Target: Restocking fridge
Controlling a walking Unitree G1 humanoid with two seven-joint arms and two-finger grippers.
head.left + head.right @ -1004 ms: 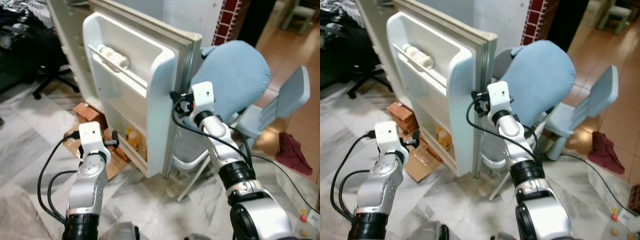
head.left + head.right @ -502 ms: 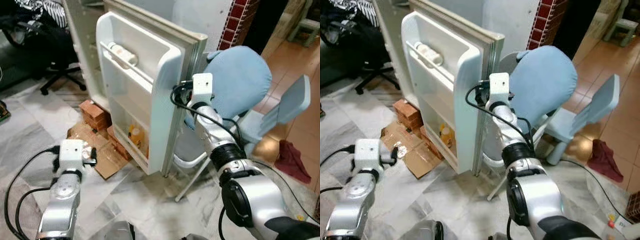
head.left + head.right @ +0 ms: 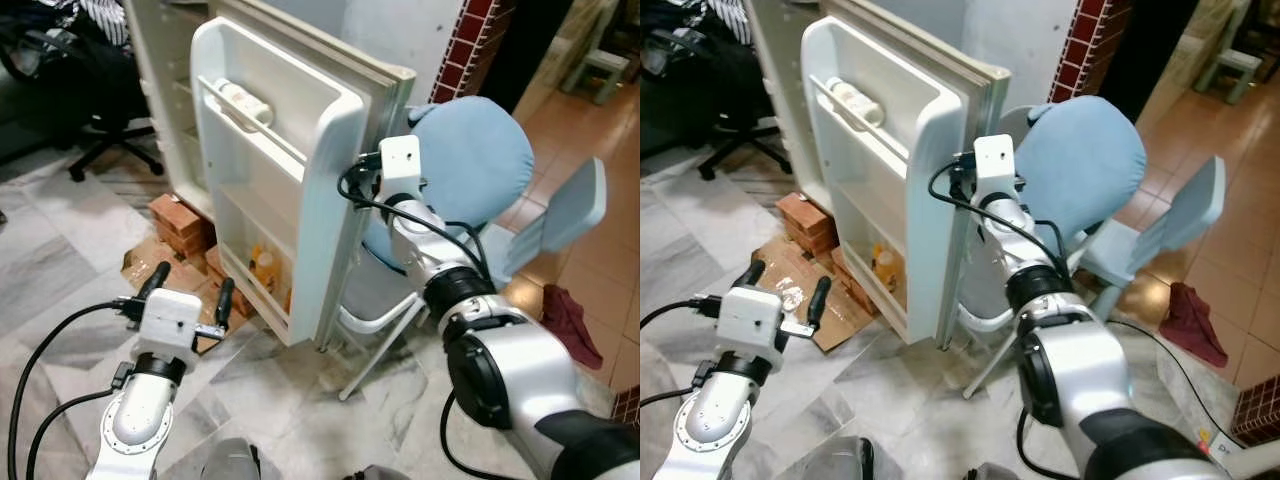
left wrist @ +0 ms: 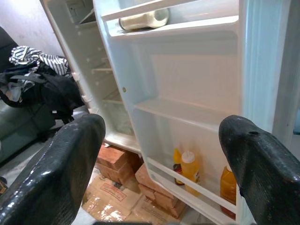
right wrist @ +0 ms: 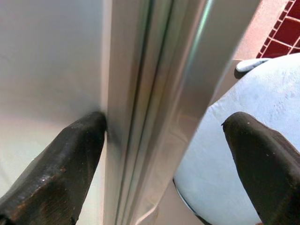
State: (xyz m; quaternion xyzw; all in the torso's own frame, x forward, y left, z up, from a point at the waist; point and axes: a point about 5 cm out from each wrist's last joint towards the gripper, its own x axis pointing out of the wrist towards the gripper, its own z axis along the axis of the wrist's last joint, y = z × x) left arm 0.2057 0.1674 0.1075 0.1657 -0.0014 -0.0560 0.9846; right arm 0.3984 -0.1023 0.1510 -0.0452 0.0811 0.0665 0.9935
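Note:
The white fridge door (image 3: 290, 180) stands open, and its inner shelves face me. A pale bottle (image 4: 143, 19) lies on the top door shelf. Yellow and orange bottles (image 4: 190, 164) stand in the bottom door shelf. My left gripper (image 3: 192, 280) is at about mid-height in front of the door, open and empty, pointing at the shelves. My right gripper (image 5: 164, 136) is open astride the door's free edge. One of its fingers (image 5: 84, 145) rests against the inner face and the other is on the outer side.
A chair with a blue cushion (image 3: 470, 160) stands right behind the door, with a light blue plastic chair (image 3: 560, 205) beyond it. Bricks (image 3: 180, 220) and flattened cardboard (image 3: 150, 265) lie at the fridge's foot. A black office chair (image 3: 90, 110) is at the far left, and a red cloth (image 3: 565, 320) lies on the floor at the right.
The view has shifted. My left gripper rose a little and now points at the shelves. My right gripper has stayed on the door's edge.

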